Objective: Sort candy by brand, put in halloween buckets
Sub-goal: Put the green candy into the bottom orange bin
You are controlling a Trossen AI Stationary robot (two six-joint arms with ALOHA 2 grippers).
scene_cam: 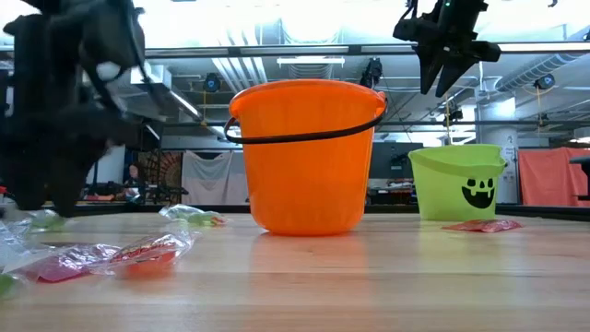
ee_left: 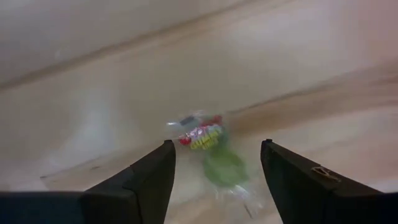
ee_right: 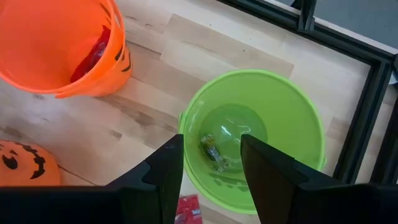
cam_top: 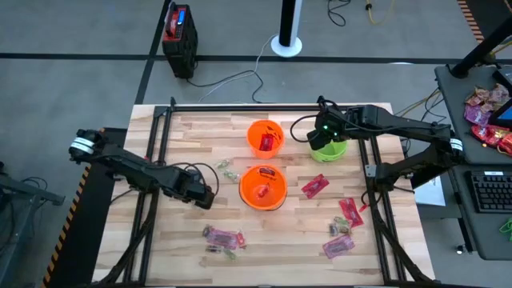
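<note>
My left gripper (cam_top: 206, 195) is low over the table's left-centre and open. In its wrist view a small green-and-clear wrapped candy (ee_left: 214, 155) lies on the wood between the fingers, untouched. My right gripper (cam_top: 323, 130) hovers open above the lime green bucket (cam_top: 330, 150), which holds a small wrapped piece (ee_right: 214, 153) on its bottom. Two orange buckets (cam_top: 266, 138) (cam_top: 262, 187) stand mid-table, each with red packets inside. Loose red packets (cam_top: 314, 187) (cam_top: 350, 211) and pink ones (cam_top: 338, 245) (cam_top: 222, 237) lie on the table, and more green pieces (cam_top: 228, 168) lie near the buckets.
Black frame rails (cam_top: 160, 144) (cam_top: 372, 172) run along the table's left, right and far sides. A black-and-red box with a cable (cam_top: 180, 30) sits on the floor beyond the table. A heap of pink and red packets (cam_top: 486, 112) lies on a side desk to the right.
</note>
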